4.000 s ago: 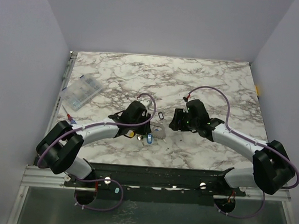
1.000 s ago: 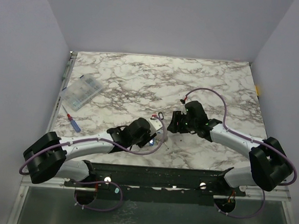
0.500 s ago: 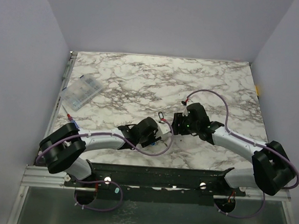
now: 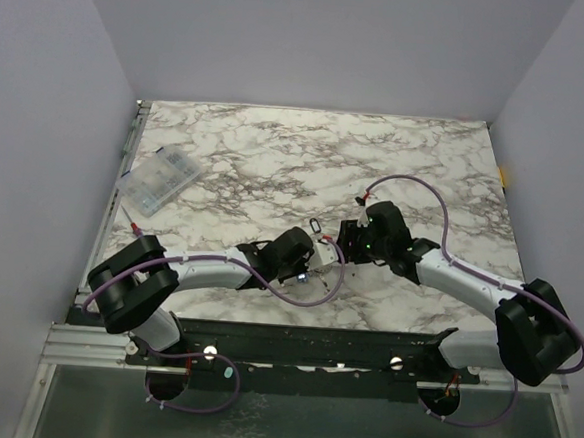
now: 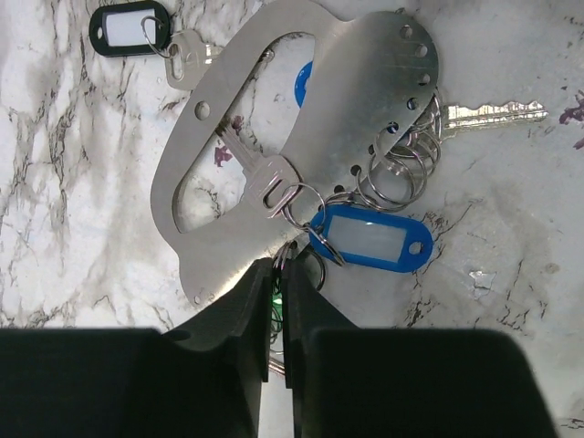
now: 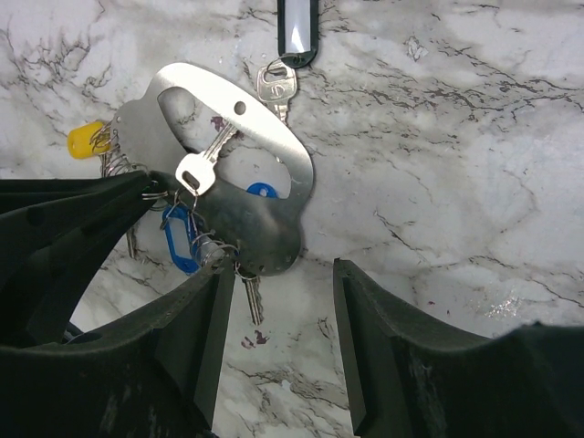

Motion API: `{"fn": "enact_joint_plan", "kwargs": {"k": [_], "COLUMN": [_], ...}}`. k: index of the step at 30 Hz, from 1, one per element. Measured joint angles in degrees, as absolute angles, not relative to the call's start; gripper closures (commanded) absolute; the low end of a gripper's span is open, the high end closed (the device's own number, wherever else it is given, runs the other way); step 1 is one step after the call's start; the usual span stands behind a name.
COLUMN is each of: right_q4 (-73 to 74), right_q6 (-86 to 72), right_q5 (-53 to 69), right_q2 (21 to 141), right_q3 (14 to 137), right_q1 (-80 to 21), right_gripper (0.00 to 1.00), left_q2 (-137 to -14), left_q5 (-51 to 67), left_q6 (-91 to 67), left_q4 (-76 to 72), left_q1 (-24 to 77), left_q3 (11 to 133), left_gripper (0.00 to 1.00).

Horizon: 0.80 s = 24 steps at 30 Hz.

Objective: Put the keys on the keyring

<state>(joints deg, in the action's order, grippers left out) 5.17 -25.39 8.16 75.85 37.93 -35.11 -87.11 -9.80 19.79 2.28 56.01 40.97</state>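
We see the marble table under both arms. Our right gripper hovers with jaws wide, holding nothing. Our left gripper is pinched narrow. A flat silvery plate lies between them, the keys clustered around it, 1 across its cut-out. A blue tag sits beside the keyring, which is nipped in the left jaws.

Marble-patterned table between plain lilac walls

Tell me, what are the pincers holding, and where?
Left pincer pinches a keyring beside the blue tag, at the metal plate's edge. Right pincer holds nothing.
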Motion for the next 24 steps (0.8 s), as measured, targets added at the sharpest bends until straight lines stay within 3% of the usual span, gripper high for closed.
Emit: {"fn": "enact_joint_plan", "kwargs": {"k": [12, 15, 24], "right_q4": [4.91, 4.69, 4.51], "right_q6": [-25.36, -25.39, -25.36], "right_q5": [8.19, 8.19, 8.19], "right_q2": [75.24, 75.24, 74.59], "right_q3": [37.41, 37.41, 37.21], "right_q1": [-35.11, -35.11, -35.11], "right_gripper": [0.44, 0.44, 0.44], "left_q2": [-86.72, -86.72, -86.61], "left_q5": [-10.48, -10.48, -8.97], "left_q6": [20.16, 19.27, 16.93], "left_q4": [2.11, 1.65, 1.37], "left_q1": [55.88, 55.83, 54.24], "left_q3": [41.45, 41.45, 41.56], "left_gripper": [0.83, 0.99, 1.0]}}
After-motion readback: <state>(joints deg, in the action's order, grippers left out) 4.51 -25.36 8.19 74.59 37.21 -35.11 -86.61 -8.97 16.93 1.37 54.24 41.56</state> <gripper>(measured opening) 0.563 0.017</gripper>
